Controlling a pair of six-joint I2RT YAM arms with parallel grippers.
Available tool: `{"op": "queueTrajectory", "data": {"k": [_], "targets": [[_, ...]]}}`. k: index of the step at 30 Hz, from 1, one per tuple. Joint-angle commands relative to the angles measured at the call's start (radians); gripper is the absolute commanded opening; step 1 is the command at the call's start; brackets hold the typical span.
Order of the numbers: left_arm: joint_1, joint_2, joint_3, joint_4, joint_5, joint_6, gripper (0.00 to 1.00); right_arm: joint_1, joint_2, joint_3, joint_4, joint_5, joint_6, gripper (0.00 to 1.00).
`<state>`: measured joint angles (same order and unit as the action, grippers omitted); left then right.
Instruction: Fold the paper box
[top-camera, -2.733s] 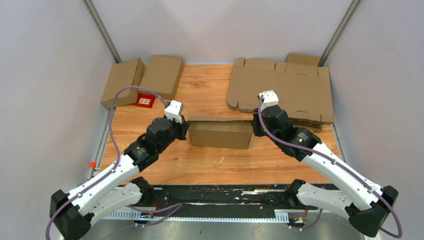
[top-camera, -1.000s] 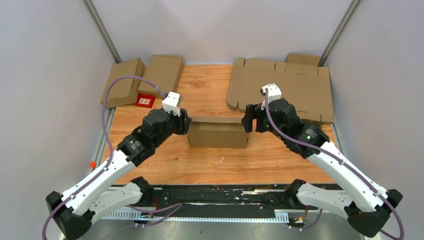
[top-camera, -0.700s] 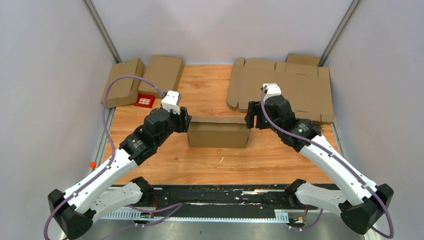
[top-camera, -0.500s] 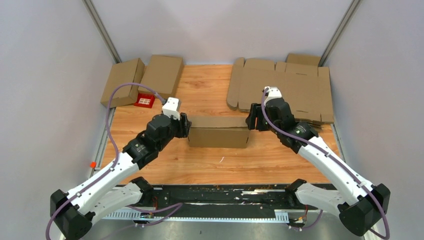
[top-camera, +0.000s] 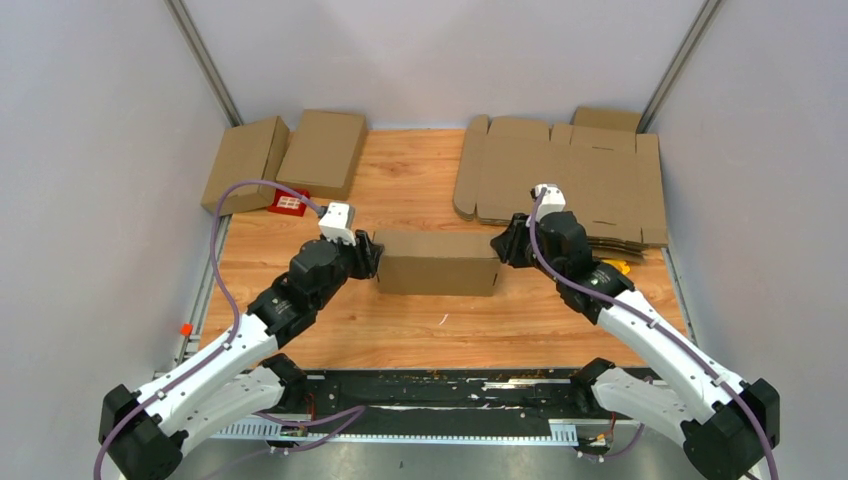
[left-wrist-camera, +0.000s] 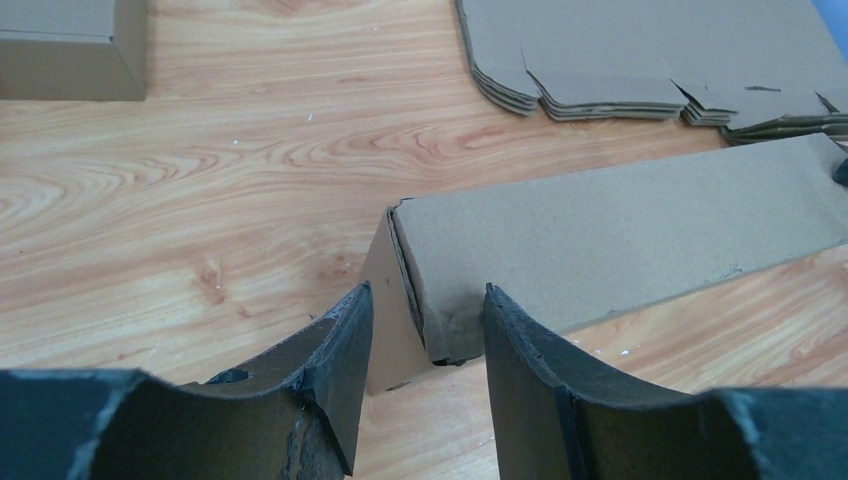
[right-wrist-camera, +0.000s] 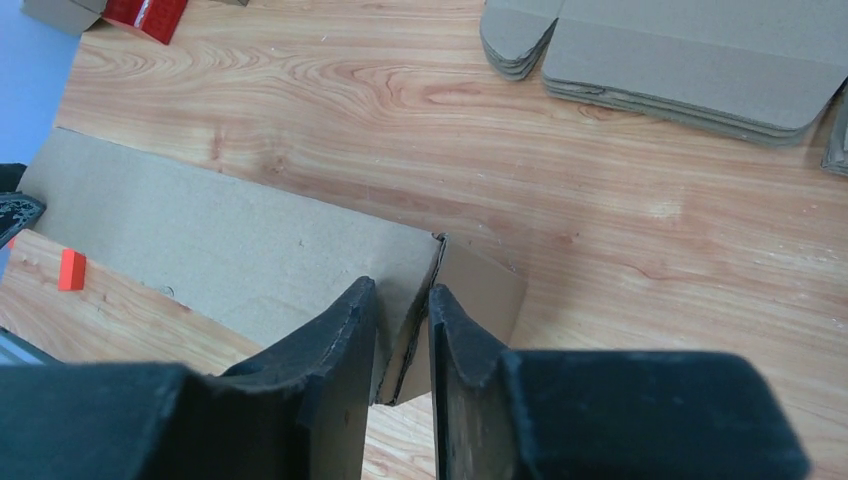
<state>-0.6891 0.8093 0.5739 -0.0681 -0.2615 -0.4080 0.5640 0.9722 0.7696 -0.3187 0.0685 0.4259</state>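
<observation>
Cardboard is all you are handling: the paper box (top-camera: 440, 262) lies flat on the counter (top-camera: 420, 185) with its lid down and its long axis running left to right across your reach. The stack of flat blanks (top-camera: 570, 175) sits beyond the box's right end, apart from it. Each arm has one short end of the box, so neither is nearer than the other. What matters is that both sets of fingers point mostly forward, across that long axis. Your left fingers (left-wrist-camera: 335, 360) stand half parted astride the near corner of the box's left end, one outside the end wall and one over the top panel; you cannot tell whether they press the cardboard. Your right fingers (right-wrist-camera: 330, 350) are drawn to a narrow slot around the edge of the box's right end wall, pinching it by the look of it. Judging from that, any squeeze or tuck should travel along the box's length, with the left end braced so the box does not slide off leftward
</observation>
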Motion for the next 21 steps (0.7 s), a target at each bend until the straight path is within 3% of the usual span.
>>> {"op": "queueTrajectory", "data": {"k": [1,4,9,13,15,16,18,19,21], "targets": [[0.006,0.013,-0.014,-0.125,0.005,0.011,0.51,-0.025,0.029,-0.047,-0.145,0.035,-0.018,0.19],[0.007,0.008,0.024,-0.135,0.016,0.021,0.51,-0.026,0.018,0.002,-0.16,0.015,-0.033,0.15],[0.007,0.008,0.14,-0.184,0.026,0.044,0.51,-0.028,0.006,0.14,-0.228,0.017,-0.073,0.3],[0.006,-0.002,0.21,-0.223,0.03,0.062,0.48,-0.028,-0.009,0.2,-0.267,0.01,-0.083,0.26],[0.007,-0.01,0.222,-0.228,0.048,0.062,0.38,-0.029,-0.027,0.21,-0.271,-0.01,-0.079,0.21],[0.007,-0.01,0.22,-0.227,0.064,0.061,0.3,-0.028,-0.034,0.21,-0.267,-0.02,-0.076,0.18],[0.007,-0.003,0.218,-0.22,0.1,0.061,0.08,-0.029,-0.042,0.211,-0.257,-0.051,-0.083,0.0],[0.006,0.003,0.218,-0.219,0.112,0.059,0.0,-0.028,-0.039,0.219,-0.253,-0.099,-0.087,0.0],[0.007,0.012,0.216,-0.21,0.118,0.057,0.0,-0.027,-0.021,0.238,-0.253,-0.144,-0.088,0.0]]}}
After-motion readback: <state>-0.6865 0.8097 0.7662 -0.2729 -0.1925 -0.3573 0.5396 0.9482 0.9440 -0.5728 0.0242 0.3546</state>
